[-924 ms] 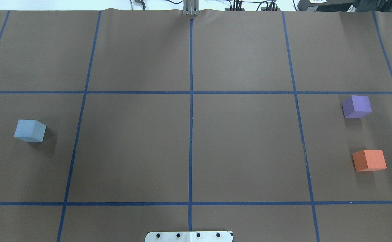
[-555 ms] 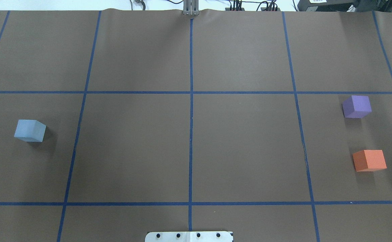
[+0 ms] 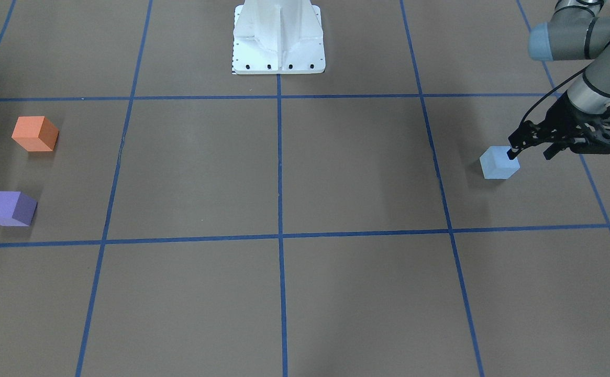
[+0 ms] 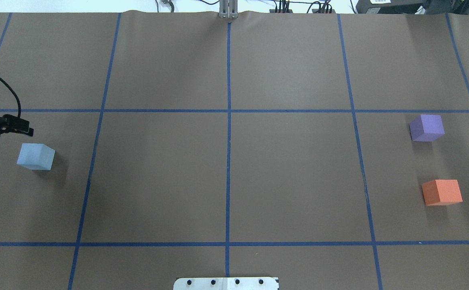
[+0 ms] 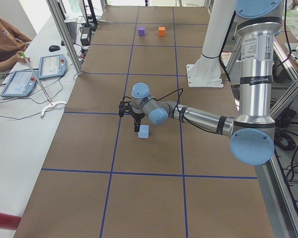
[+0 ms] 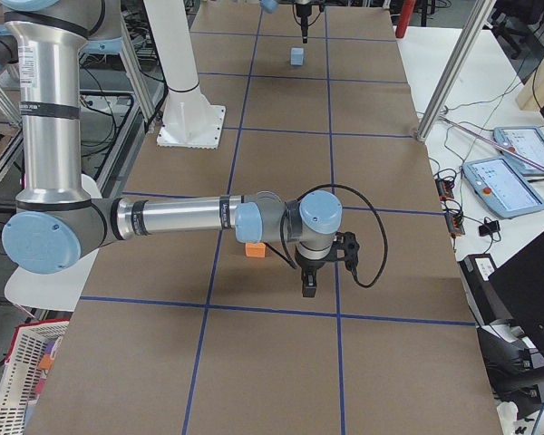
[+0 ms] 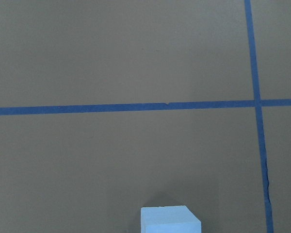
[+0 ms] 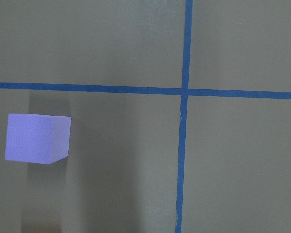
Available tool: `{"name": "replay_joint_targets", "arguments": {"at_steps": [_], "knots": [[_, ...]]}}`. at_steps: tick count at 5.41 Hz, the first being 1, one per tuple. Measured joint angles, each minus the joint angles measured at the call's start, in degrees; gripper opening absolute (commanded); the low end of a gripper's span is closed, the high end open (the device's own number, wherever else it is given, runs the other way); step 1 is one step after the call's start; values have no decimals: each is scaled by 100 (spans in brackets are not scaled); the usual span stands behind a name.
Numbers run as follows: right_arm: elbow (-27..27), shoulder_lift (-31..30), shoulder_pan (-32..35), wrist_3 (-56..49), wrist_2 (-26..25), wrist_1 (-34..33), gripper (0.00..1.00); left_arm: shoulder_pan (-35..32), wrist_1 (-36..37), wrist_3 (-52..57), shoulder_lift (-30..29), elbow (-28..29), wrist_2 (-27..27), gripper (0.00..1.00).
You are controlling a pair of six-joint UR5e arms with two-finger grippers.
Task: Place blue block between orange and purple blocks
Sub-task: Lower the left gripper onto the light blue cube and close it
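Note:
The light blue block (image 4: 36, 156) sits on the brown table at the left; it also shows in the front view (image 3: 499, 163) and at the bottom of the left wrist view (image 7: 169, 219). My left gripper (image 3: 530, 153) is open and empty, in the air close beside the block and not touching it. At the right, the purple block (image 4: 427, 127) and orange block (image 4: 442, 192) stand with a gap between them. My right gripper (image 6: 308, 288) shows only in the exterior right view, near the orange block (image 6: 254, 250); I cannot tell if it is open.
Blue tape lines (image 4: 228, 161) divide the brown table into squares. The robot's white base (image 3: 278, 39) stands at the middle of the near edge. Operators' tablets (image 5: 32, 74) lie off the table's far side.
My left gripper has come into the overhead view from the left edge and moved toward the blue block. The three blocks have not moved.

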Motion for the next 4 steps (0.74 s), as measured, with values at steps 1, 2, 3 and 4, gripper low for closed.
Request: {"name": "replay_joint_targets", "arguments": {"at_steps": [1, 2, 3, 4], "knots": [[6, -8, 2, -2, 0, 1, 100, 259, -5, -165, 9, 24, 222, 100], [21, -14, 10, -5, -3, 6, 100, 413, -5, -276, 13, 75, 325, 100], [33, -18, 18, -9, -7, 7, 100, 493, -2, -308, 13, 129, 367, 100], [37, -20, 23, -10, -8, 7, 100, 568, 2, -317, 6, 199, 383, 100]]}}
